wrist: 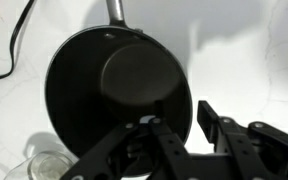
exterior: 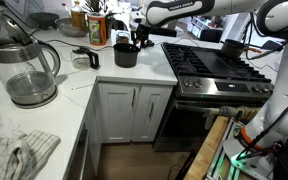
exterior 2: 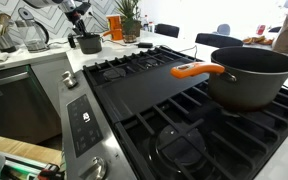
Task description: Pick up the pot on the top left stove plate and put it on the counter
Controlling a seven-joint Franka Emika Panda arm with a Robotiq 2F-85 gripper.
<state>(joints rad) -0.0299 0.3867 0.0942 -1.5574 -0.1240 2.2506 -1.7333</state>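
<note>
Black pot (wrist: pixel 114 90) sits on the counter (wrist: pixel 249 55); gripper (wrist: pixel 188 118) hovers at its rim, jaws apart and empty. Lifting away carelessly could clip and tip it.

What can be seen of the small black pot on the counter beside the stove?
Small, round, dark pot, matte black inside and empty, with a slim metallic-looking handle pointing away from the gripper. It stands upright on the white counter beside the stove. The gripper hovers at its rim, jaws apart; contact is unclear.
</note>
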